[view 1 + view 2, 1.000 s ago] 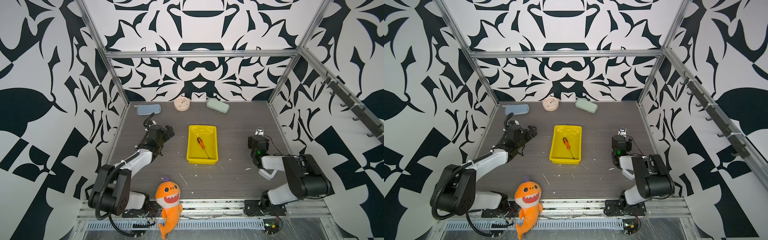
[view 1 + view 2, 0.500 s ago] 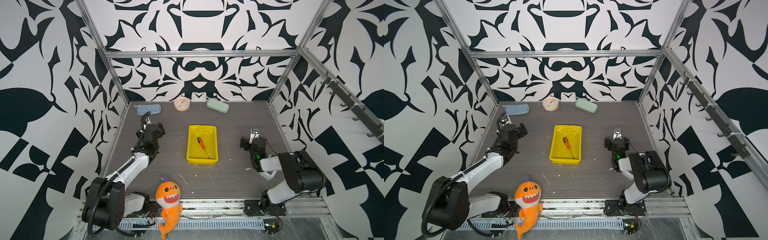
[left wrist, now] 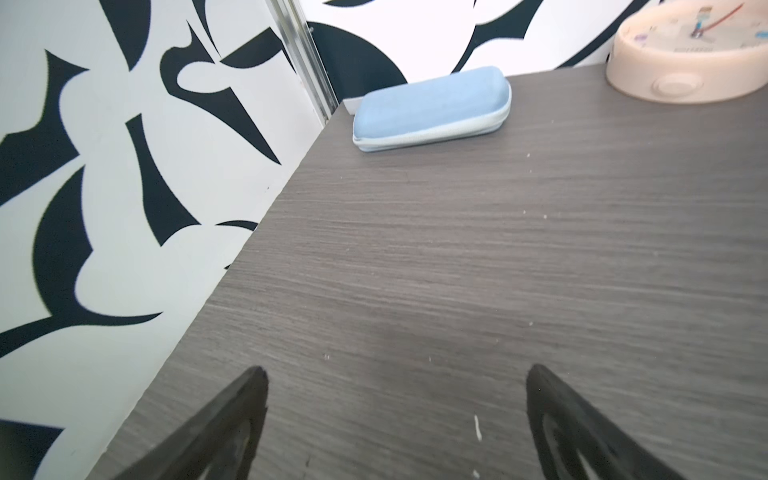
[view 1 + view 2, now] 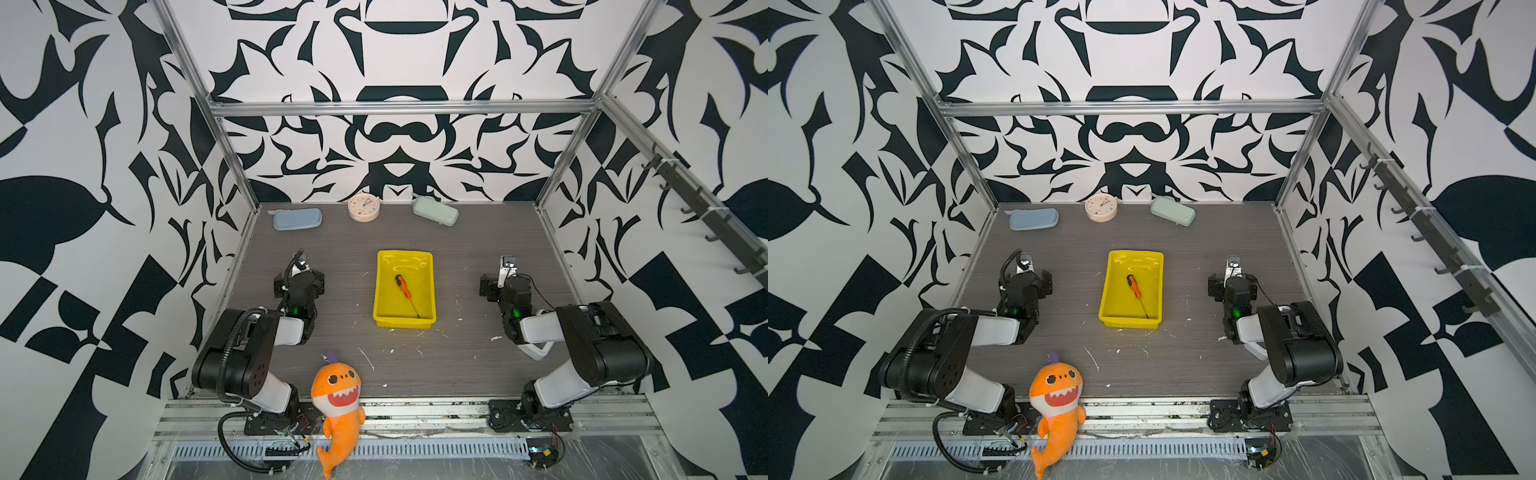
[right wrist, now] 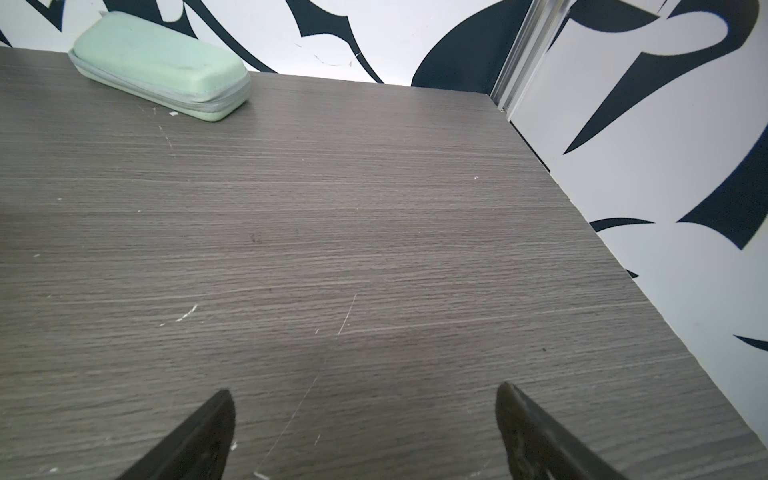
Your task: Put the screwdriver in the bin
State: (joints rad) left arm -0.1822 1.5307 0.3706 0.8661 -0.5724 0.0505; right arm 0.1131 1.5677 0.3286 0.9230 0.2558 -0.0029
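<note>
Screwdriver point(image 4: 405, 291) inside yellow bin point(image 4: 377, 291), left gripper point(image 3: 395, 374), right gripper point(image 5: 363, 388) — both spread wide, empty

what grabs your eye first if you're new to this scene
The bright yellow bin in the middle of the grey table, with the orange-handled screwdriver lying diagonally inside it. Next, the orange shark plush at the table's front edge, left of centre in both top views, and the bold black-and-white patterned walls all round.

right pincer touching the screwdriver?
Apart. Both top views show bare table between the open right pincer and the bin where the screwdriver lies.
</note>
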